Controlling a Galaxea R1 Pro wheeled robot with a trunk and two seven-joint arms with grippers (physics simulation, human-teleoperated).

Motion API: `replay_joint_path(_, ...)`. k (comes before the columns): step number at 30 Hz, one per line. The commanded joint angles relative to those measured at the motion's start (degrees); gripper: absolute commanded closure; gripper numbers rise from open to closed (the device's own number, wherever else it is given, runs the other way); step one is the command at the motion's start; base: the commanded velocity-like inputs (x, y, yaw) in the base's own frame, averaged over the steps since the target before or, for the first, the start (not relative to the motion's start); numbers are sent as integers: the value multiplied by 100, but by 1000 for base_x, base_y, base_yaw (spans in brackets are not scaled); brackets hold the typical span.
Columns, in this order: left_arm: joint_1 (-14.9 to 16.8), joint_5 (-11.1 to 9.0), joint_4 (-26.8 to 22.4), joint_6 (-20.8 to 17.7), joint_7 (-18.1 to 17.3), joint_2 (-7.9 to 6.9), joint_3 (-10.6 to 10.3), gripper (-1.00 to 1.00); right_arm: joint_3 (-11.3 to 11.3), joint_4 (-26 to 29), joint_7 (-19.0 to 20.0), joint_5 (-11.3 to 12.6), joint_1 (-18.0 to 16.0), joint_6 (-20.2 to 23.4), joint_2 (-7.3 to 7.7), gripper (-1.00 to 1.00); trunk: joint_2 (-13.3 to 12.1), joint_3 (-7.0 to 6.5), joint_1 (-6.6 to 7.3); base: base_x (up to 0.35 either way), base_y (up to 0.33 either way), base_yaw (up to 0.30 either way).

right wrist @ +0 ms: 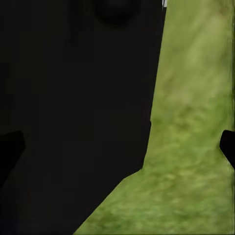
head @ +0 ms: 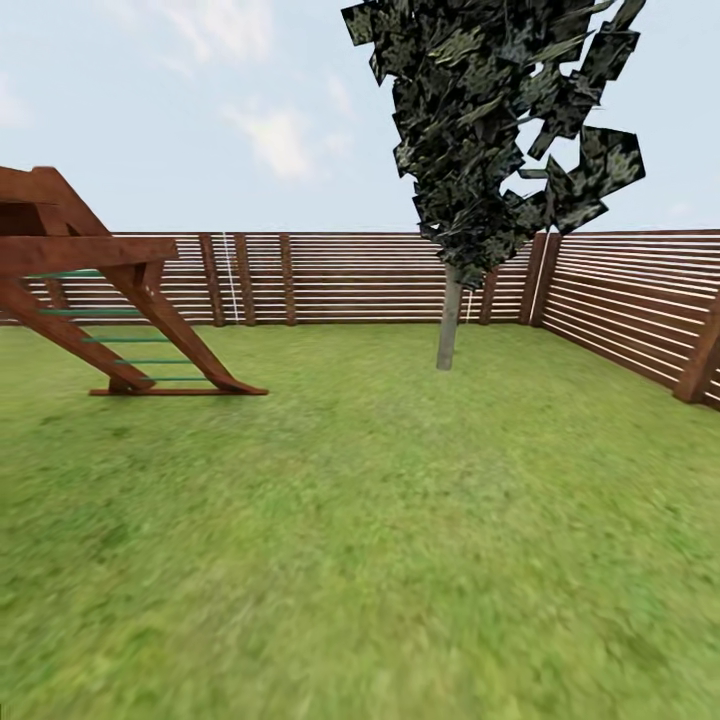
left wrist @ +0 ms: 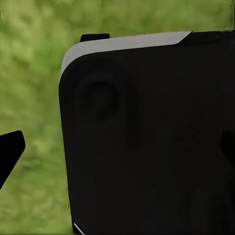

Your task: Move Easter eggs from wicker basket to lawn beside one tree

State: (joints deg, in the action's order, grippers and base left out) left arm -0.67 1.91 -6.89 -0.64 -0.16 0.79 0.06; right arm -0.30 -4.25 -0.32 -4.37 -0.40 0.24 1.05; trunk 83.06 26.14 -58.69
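Tree on lawn, wooden climbing frame left, fence behind

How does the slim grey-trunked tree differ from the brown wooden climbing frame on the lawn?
The tree stands upright on a single pale trunk near the fence corner; the climbing frame rests on slanted brown beams at the left. The tree carries a dark mottled leafy crown; the frame carries green rungs. Both stand on the lawn before the slatted fence.

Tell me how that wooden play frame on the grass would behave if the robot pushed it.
The play frame is probably heavy and stiff: thick brown beams, braced diagonally. Its long base rail lies flat on the lawn, so it would likely drag rather than tip or roll.
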Motion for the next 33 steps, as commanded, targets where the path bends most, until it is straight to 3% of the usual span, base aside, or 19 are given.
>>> replay_joint_path(1,-4,20,-14,-7,-2,0,2,-100,-5,-6,-3,-46,-4,3,1,-100,2,4,-3,313,-105,220)
replay_joint_path(24,-6,20,-14,-7,-2,0,2,-100,0,-6,-4,-46,-4,3,1,-100,2,4,-3,313,-105,27)
replay_joint_path(33,-4,20,-14,-7,-2,0,2,-100,-5,-6,-3,-46,-5,-6,1,-100,2,4,-3,313,-106,193)
